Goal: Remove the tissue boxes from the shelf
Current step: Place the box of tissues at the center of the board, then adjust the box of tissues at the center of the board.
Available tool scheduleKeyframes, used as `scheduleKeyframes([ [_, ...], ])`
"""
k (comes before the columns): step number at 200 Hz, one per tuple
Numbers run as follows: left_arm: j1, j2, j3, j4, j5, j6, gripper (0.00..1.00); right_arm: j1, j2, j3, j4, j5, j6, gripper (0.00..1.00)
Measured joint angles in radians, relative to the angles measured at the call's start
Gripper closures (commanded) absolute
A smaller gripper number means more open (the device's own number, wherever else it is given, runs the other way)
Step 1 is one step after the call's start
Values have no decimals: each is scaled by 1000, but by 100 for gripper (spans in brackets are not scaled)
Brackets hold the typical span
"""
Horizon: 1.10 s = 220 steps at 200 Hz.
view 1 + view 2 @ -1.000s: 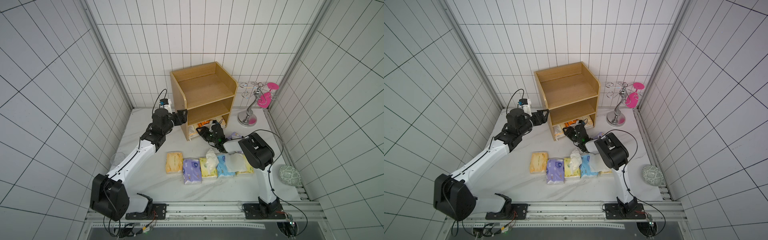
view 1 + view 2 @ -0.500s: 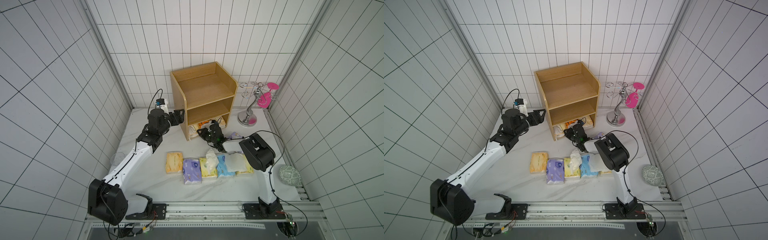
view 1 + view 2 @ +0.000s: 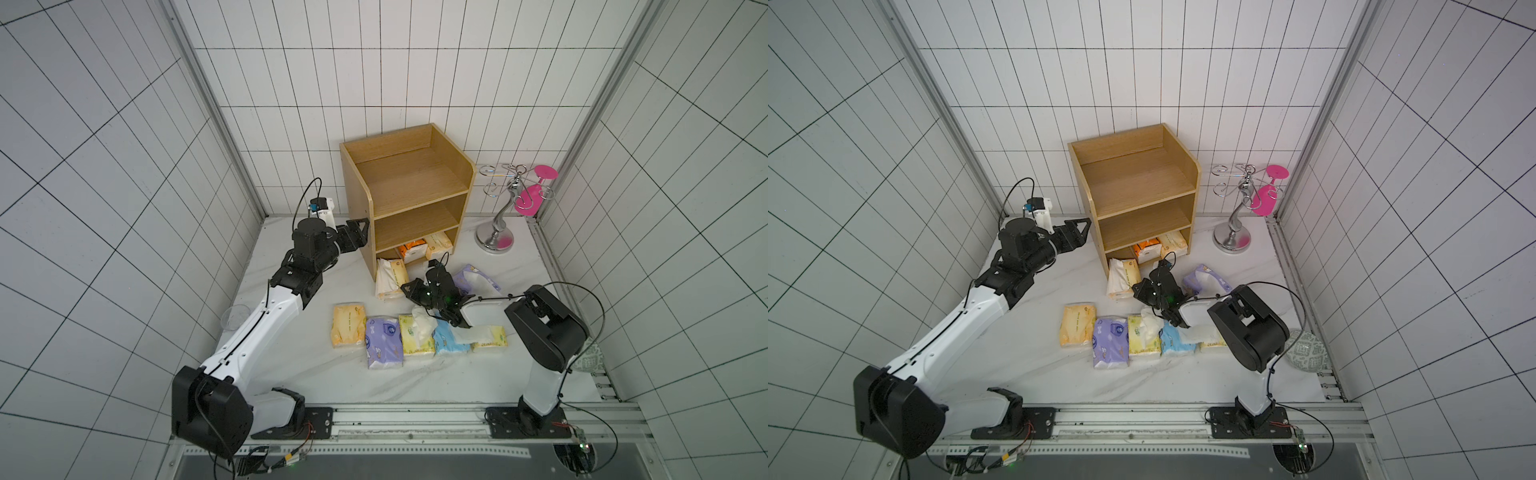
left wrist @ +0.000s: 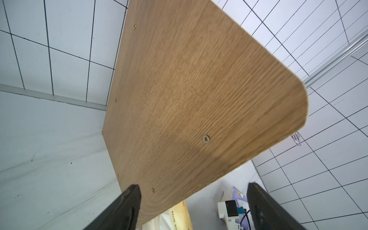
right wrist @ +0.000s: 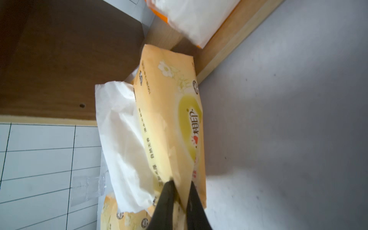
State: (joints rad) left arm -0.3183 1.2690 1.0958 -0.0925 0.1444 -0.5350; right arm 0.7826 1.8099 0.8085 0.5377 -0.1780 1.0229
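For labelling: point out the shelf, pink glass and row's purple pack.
shelf (image 3: 409, 174): in a top view, top board
pink glass (image 3: 526, 202): in a top view, bowl
purple pack (image 3: 384, 341): in a top view, face

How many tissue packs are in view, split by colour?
Pale yellow packs: 3
Purple packs: 2
Peach-orange packs: 2
Light blue pack: 1
Bright orange pack: 1
Total: 9

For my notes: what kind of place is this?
Probably a robot test cell: tiled walls enclose a table, and the left arm and right arm stand on a metal rail.
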Motion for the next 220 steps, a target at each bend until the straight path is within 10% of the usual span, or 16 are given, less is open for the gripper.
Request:
scheduleKeyframes([
  [25, -13, -6, 8, -23, -2, 0, 13, 25, -56, -63, -19, -2, -5, 77],
  [43, -28, -10, 11, -37, -12, 1, 13, 47, -101, -104, -37, -5, -12, 40],
  [75, -52, -24, 13, -52, -29, 2, 13, 73, -211, -119, -126, 3, -52, 30],
  [125, -87, -30, 15, -61, -61, 4, 13, 29, -319, -13, -391, 27, -193, 37],
  [220, -95, 31, 10, -8, -108, 3, 13, -64, 90, 276, -462, -188, -343, 56],
])
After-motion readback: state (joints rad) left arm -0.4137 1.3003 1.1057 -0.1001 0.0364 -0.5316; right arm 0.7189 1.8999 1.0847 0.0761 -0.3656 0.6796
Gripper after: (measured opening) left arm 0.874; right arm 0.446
